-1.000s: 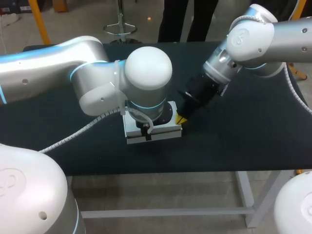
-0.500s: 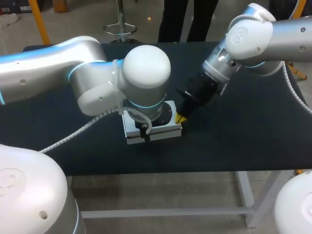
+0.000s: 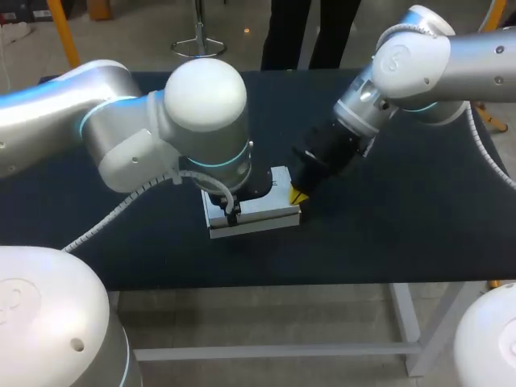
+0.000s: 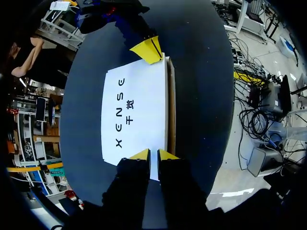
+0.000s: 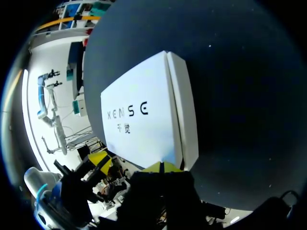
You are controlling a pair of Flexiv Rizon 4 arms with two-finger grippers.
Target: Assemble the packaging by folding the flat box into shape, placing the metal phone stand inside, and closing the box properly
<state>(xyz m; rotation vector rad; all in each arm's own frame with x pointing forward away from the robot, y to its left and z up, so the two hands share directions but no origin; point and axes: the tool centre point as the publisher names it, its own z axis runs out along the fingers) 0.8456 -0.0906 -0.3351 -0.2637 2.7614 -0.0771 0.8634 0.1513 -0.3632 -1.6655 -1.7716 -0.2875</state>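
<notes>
Between left gripper [image 4: 149,154] and right gripper [image 3: 297,196], only the right closed – white box [image 4: 136,103], long axis left–right

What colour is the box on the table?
The box is white with dark lettering on top. The left wrist view shows it best.
</notes>
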